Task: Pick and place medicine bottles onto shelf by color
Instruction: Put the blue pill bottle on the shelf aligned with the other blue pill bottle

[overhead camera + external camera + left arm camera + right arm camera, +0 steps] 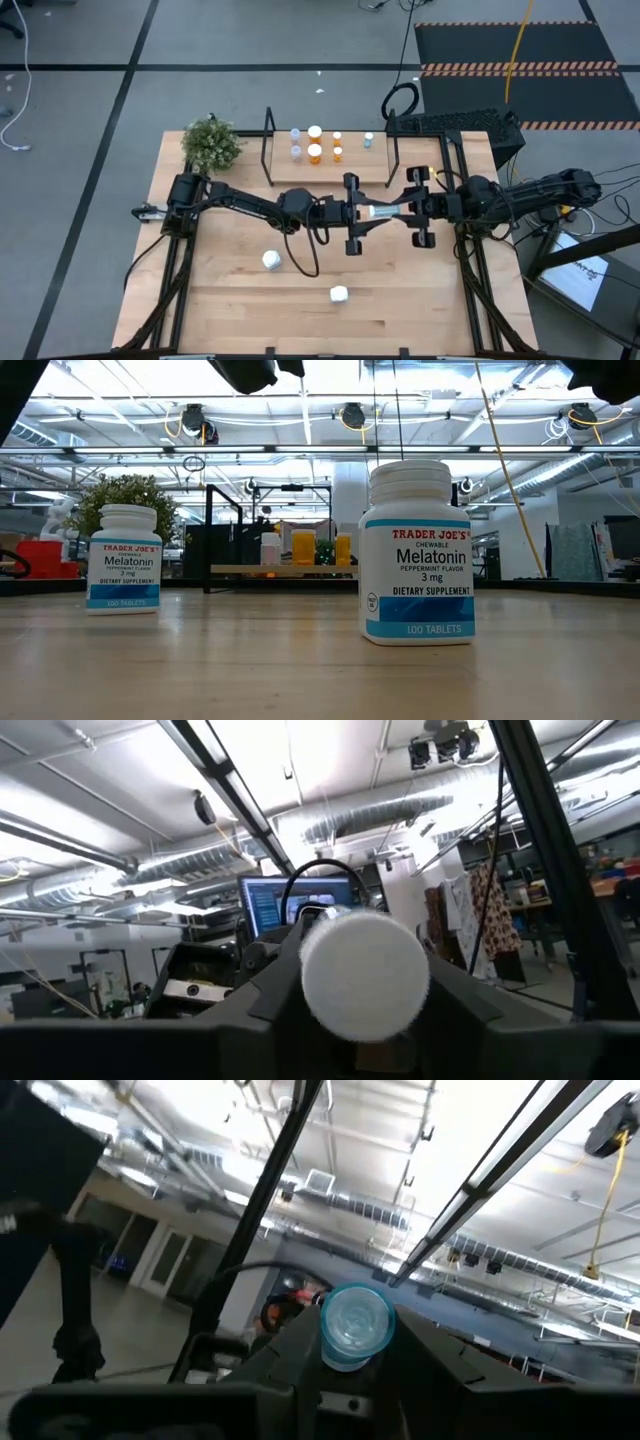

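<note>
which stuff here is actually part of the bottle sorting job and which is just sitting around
Part of the job:
- shelf with small bottles already on it
- bottle held sideways between the left gripper and right gripper, above the table
- two white melatonin bottles on the table

Just lying about:
- potted plant at the table corner
- black case behind the shelf

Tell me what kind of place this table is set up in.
Most likely a robotics lab or workshop in an industrial building. The low view shows exposed ceiling ducts and strip lighting above the wooden table. From above, a grey taped floor and a hazard-striped mat surround it.
</note>
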You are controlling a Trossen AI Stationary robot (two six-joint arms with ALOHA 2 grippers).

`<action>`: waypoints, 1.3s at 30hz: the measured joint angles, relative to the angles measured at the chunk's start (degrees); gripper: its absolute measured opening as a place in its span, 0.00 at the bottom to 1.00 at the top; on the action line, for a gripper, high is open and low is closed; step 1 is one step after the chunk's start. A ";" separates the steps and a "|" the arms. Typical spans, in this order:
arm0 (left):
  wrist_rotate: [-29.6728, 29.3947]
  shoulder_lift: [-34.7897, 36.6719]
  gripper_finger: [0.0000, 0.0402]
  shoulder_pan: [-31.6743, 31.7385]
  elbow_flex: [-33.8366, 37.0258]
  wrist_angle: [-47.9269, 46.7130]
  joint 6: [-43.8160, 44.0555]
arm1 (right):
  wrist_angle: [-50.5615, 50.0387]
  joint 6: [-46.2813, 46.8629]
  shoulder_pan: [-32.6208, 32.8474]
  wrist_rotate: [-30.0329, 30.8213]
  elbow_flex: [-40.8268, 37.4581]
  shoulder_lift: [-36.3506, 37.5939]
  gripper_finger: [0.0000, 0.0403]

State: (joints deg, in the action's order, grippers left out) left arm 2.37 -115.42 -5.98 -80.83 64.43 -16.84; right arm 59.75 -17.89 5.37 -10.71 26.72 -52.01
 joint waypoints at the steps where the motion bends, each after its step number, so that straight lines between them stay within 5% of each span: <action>1: 0.03 0.00 0.39 0.00 -0.01 0.05 0.01 | 0.85 0.69 0.00 -0.02 0.00 0.00 0.24; 10: 0.38 0.07 0.50 0.53 -0.08 3.78 -2.13 | 2.87 2.02 0.00 0.05 0.00 -0.15 0.24; 24: 5.36 0.07 0.27 2.82 -0.08 2.59 0.83 | 1.87 0.80 -0.92 0.29 0.02 -0.11 0.24; 33: 5.34 0.07 0.28 3.02 -0.05 2.07 1.51 | 1.32 4.62 -0.88 1.86 0.04 0.11 0.25; 39: 5.60 0.07 0.28 4.13 -0.01 0.68 3.54 | -0.30 5.88 -0.79 3.47 -1.83 1.79 0.37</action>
State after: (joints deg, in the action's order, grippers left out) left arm 7.97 -115.35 -1.85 -80.84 65.11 -13.31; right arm 59.45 -12.01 4.58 -7.23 24.89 -50.22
